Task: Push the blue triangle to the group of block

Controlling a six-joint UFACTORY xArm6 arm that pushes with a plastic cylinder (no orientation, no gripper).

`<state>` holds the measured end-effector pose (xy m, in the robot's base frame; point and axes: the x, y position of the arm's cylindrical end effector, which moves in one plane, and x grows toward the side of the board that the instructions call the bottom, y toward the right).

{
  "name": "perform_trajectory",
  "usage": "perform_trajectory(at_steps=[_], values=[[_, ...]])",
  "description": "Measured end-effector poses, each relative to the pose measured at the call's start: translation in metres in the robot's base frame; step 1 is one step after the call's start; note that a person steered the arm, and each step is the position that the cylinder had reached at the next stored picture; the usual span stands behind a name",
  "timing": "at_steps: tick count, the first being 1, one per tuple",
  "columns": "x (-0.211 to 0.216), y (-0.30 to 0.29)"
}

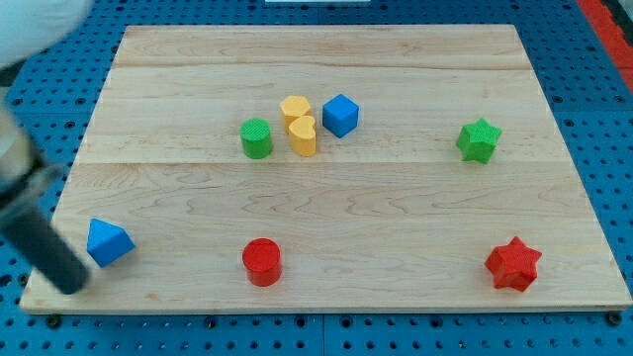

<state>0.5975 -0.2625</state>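
Note:
The blue triangle (108, 242) lies at the board's bottom left. My tip (73, 284) is just to its lower left, close beside it; I cannot tell if they touch. The dark rod slants up to the view's left edge. The group sits at the top centre: a green cylinder (256, 137), a yellow hexagon block (294, 108), a yellow rounded block (304, 135) and a blue cube (340, 115).
A red cylinder (262, 262) stands at the bottom centre. A green star (479, 139) is at the right, a red star (513, 264) at the bottom right. The wooden board (396, 218) lies on a blue perforated table.

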Motion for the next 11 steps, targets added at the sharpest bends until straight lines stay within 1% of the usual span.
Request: perform_trajectory(at_steps=[1,2,3,5,6,7,8,9,10,11], values=[[-0.044,0.02],[-0.095,0.123],[-0.096,0.205],[-0.035,0.043],[-0.027,-0.004],[0.017,0.017],[-0.025,0.098],[-0.091,0.176],[-0.139,0.224],[-0.101,0.244]])
